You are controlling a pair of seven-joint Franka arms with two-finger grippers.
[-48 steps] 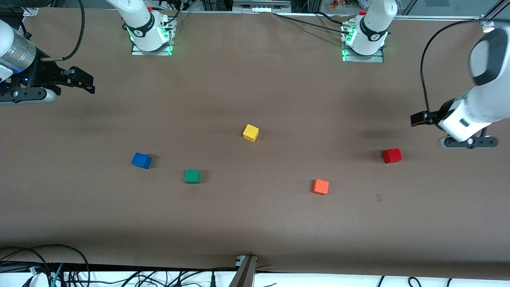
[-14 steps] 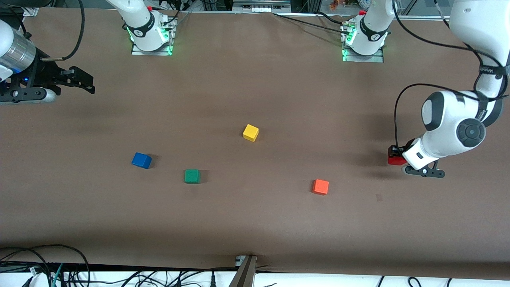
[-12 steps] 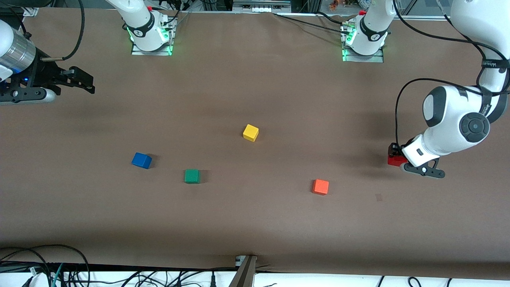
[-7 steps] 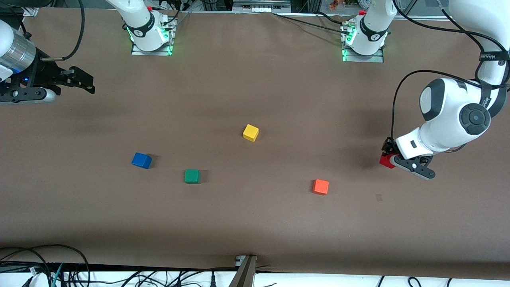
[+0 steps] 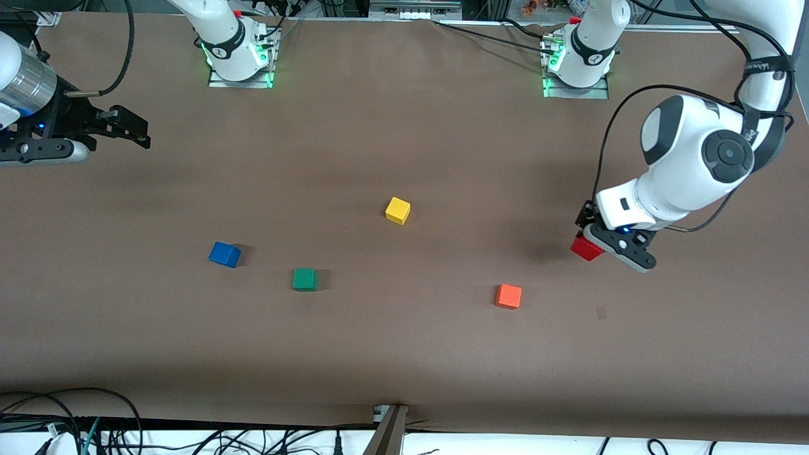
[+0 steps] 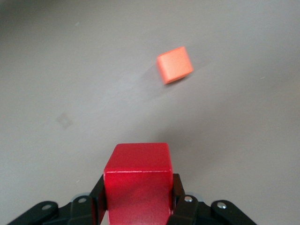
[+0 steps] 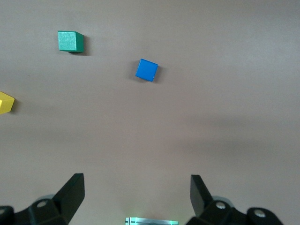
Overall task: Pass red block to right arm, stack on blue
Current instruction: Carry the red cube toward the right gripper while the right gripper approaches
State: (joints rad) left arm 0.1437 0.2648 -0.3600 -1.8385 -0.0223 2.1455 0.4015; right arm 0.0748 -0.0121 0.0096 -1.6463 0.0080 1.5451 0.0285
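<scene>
My left gripper (image 5: 589,244) is shut on the red block (image 5: 586,248) and holds it well above the bare table toward the left arm's end. In the left wrist view the red block (image 6: 137,180) sits between the black fingers of that gripper (image 6: 137,190). The blue cube (image 5: 224,254) lies on the table toward the right arm's end; it also shows in the right wrist view (image 7: 147,70). My right gripper (image 5: 129,129) waits open and empty, high over the table's right-arm end, its fingers wide apart in its wrist view (image 7: 137,187).
An orange cube (image 5: 508,296) lies on the table nearer to the front camera than the red block and shows in the left wrist view (image 6: 175,64). A green cube (image 5: 304,279) lies beside the blue cube. A yellow cube (image 5: 397,210) lies mid-table.
My left gripper came down on the red block, shut on it, lifted it off the table and carried it a little toward the right arm's end. The right arm has not moved.
</scene>
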